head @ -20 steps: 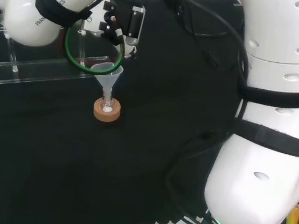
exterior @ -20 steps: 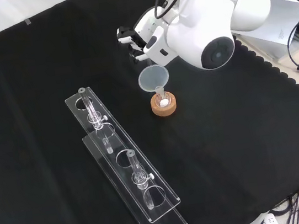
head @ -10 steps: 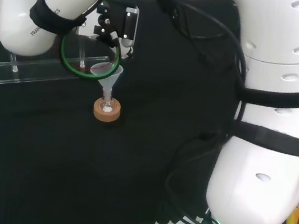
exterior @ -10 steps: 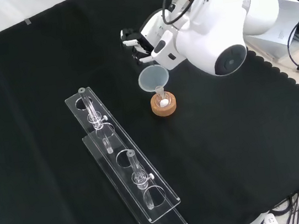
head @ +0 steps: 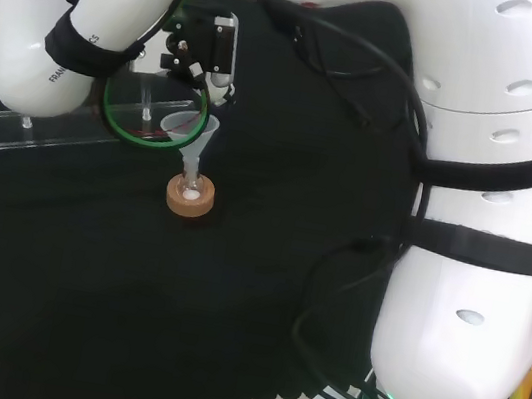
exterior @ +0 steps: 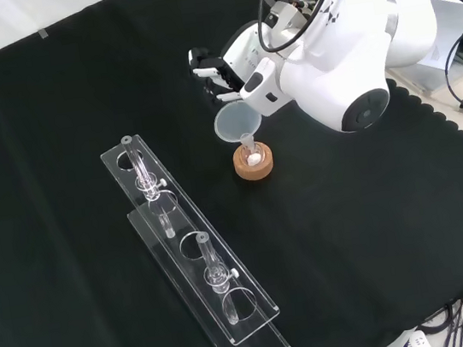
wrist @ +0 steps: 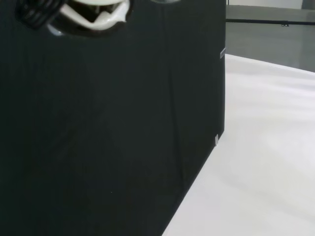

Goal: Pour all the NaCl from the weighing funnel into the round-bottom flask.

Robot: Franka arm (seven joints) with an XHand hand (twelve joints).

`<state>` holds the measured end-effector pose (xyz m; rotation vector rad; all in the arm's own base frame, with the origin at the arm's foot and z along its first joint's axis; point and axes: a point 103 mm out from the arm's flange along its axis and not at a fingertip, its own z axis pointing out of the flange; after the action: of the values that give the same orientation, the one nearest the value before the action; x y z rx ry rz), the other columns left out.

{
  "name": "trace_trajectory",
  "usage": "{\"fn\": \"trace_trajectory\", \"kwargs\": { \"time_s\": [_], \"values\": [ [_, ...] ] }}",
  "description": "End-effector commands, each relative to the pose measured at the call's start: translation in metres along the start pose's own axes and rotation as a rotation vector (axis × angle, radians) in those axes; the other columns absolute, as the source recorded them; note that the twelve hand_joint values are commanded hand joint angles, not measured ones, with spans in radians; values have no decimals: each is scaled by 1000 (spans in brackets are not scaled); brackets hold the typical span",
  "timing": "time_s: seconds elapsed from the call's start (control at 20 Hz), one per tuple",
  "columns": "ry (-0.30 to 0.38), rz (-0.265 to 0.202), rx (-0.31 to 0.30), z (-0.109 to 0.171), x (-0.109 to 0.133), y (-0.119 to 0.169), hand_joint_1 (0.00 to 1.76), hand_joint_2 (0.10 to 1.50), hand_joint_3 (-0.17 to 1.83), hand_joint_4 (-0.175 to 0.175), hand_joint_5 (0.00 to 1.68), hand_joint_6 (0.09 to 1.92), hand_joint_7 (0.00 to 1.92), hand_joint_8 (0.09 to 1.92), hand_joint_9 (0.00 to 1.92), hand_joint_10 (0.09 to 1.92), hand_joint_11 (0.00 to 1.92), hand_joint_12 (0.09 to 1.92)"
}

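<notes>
- Overhead, in the head view, the hand [head: 206, 53] hangs just above and slightly behind the funnel [head: 192, 131], whose stem drops into the round-bottom flask [head: 190, 188] seated in its cork ring [head: 191, 200]. White grains show in the flask. I cannot tell from this view whether the fingers are curled or relaxed.
- From the front view, the hand [exterior: 215, 65] sits just above the funnel [exterior: 235, 122] rim, apart from it or barely grazing it. The funnel appears to stand on its own in the flask [exterior: 252, 159] below the hand, and the acrylic racks [exterior: 193, 256] lie well off to one side.
- At the wrist view, black cloth [wrist: 108, 128] of the tabletop and a blurred white part of the hand [wrist: 93, 14] show.
- Judged from this, the pour looks largely done. To finish well, check the funnel wall for clinging salt, tap gently, and avoid tipping the flask.
</notes>
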<state>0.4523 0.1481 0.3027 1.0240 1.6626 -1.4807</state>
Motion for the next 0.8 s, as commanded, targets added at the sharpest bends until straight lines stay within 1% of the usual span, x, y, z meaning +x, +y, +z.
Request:
{"fn": "trace_trajectory", "kwargs": {
  "time_s": [0.05,0.35,0.6,0.8],
  "values": [
    [-15,12,-1,-2,-4,-2,1121,691,591,175,1279,635,1375,266,1481,87,1033,896],
    [-39,22,-6,-7,-5,-3,1121,690,593,175,1279,634,1376,265,1482,87,1036,895],
    [-28,22,-9,-6,-6,-4,1121,690,594,175,1280,634,1377,264,1482,87,1039,894],
    [2,20,-16,-3,-6,-5,1121,689,595,175,1280,634,1377,264,1483,87,1041,893]
  ]
}}
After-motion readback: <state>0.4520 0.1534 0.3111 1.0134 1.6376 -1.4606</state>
